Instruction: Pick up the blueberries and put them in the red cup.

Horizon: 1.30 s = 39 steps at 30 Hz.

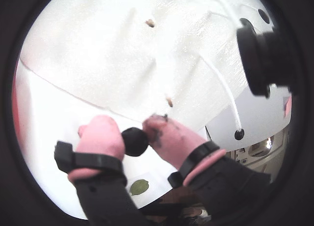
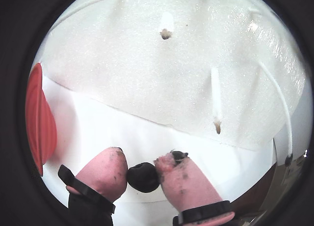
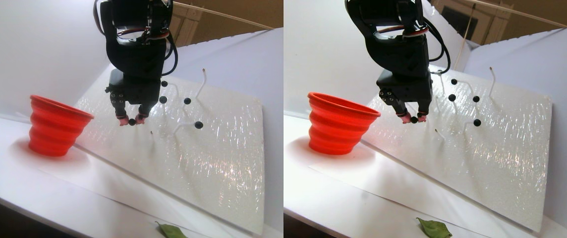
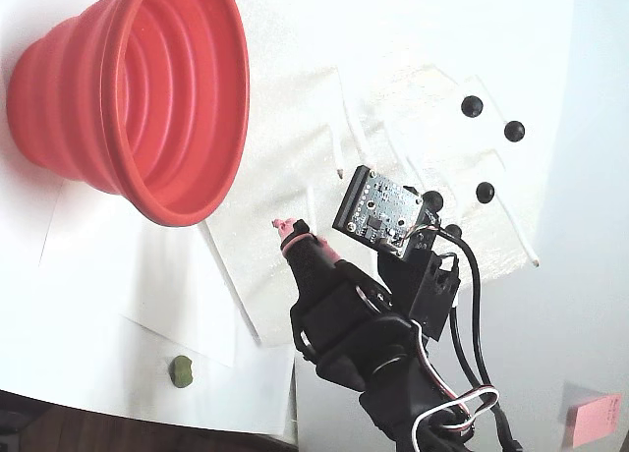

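One blueberry (image 2: 143, 177) is in the hand (image 2: 142, 174).
The hand is closed on it; next it must travel to the red cup (image 3: 58, 126), at its left in the stereo pair view.

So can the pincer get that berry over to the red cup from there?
Probably yes. The pincer is shut on a berry and raised off the white sheet, and the cup stands beside it, mouth open, with nothing visible between them.
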Each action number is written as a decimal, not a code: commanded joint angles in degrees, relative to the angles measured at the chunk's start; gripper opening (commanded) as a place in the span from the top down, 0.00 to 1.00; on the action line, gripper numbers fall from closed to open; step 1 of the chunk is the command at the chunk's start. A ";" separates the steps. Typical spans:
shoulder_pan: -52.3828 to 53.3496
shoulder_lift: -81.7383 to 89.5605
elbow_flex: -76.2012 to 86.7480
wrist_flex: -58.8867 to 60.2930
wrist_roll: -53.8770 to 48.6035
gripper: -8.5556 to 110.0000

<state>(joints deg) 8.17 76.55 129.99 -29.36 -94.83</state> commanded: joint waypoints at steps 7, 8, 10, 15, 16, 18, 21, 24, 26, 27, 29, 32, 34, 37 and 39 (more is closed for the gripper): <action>-1.85 11.16 1.85 1.85 1.23 0.83; -2.02 11.60 2.02 2.02 1.41 0.83; -2.64 12.30 2.37 2.46 1.67 0.83; -4.31 14.77 3.16 4.22 2.90 0.83; -4.75 15.38 3.43 4.66 3.25 0.83; -5.63 16.88 3.78 5.98 3.87 0.83; -6.86 19.16 4.31 7.91 5.10 0.83; -8.09 20.65 4.75 8.88 5.89 0.83; -8.79 21.45 4.92 9.40 6.24 0.83; -9.14 21.71 5.01 9.49 6.50 0.83; -9.84 22.24 5.01 10.02 6.94 0.83; -10.90 23.03 4.92 10.81 7.73 0.83; -11.60 23.47 4.92 11.07 8.17 0.83; -12.74 23.82 4.66 11.51 8.96 0.83; -13.62 24.08 4.22 12.04 9.58 0.83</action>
<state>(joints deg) -5.19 94.57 135.26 -17.84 -86.13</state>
